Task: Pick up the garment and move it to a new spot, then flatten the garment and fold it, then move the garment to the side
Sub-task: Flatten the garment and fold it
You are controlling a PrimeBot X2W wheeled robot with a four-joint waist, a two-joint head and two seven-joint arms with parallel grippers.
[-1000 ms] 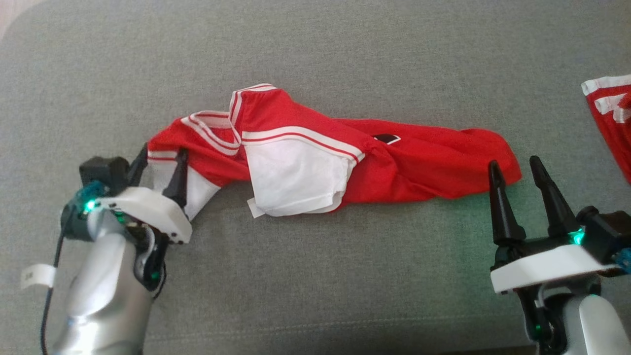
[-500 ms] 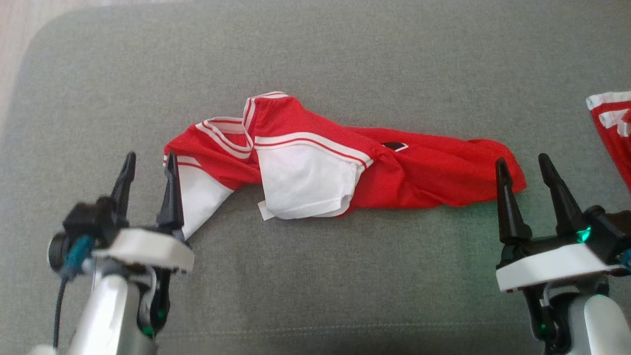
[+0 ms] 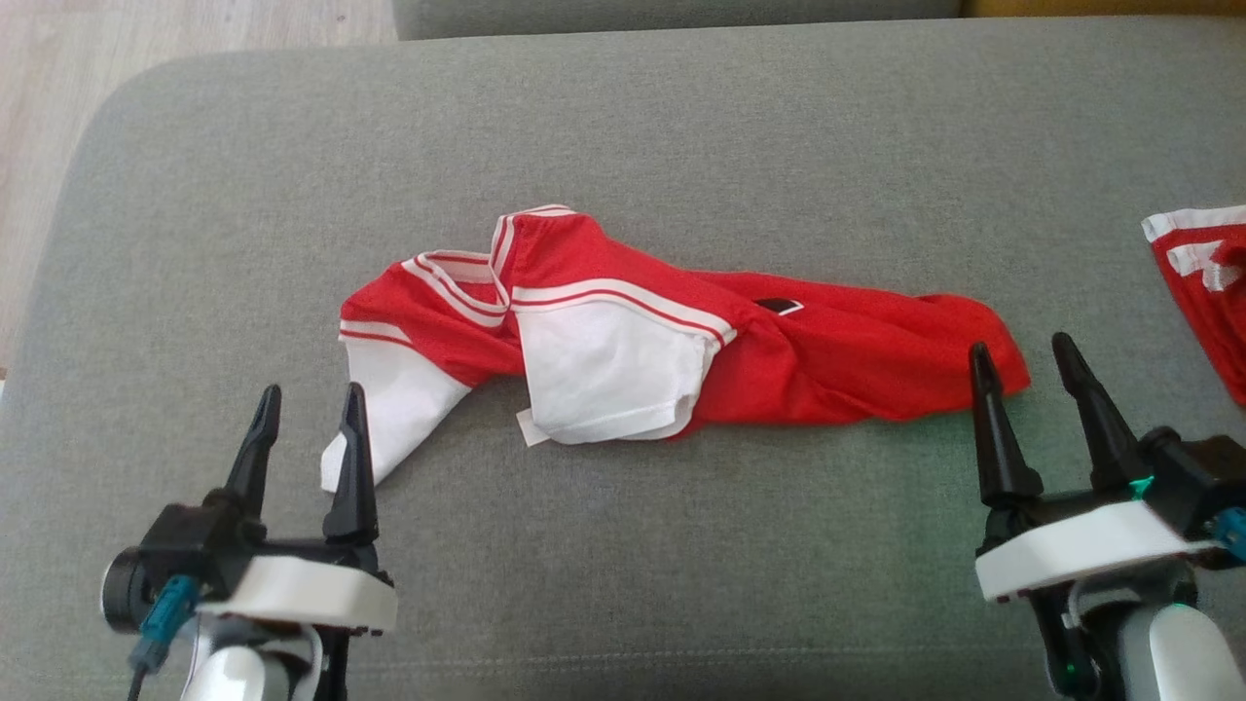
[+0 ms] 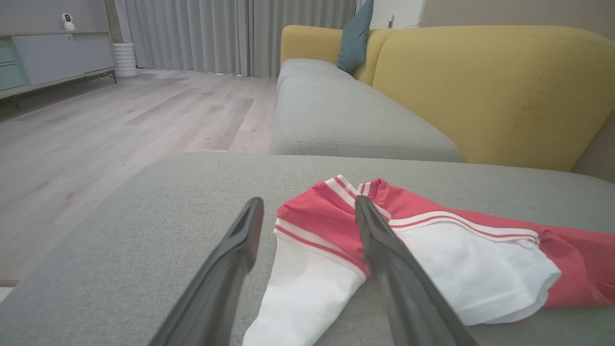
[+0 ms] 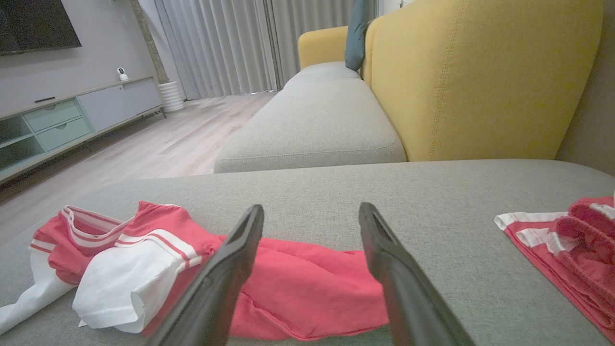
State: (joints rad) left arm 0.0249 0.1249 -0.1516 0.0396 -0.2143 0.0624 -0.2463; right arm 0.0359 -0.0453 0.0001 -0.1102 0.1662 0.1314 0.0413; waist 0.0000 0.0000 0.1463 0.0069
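drawn back from the shirt (image 3: 779, 360), my left gripper (image 3: 311, 389) stands wide apart and empty. my right gripper (image 3: 1018, 344) gapes too; the bunched shirt looks due for flattening.

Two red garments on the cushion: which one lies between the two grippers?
The long bunched garment in the middle, white sleeves showing; the other garment lies at the right edge, beyond the right gripper.
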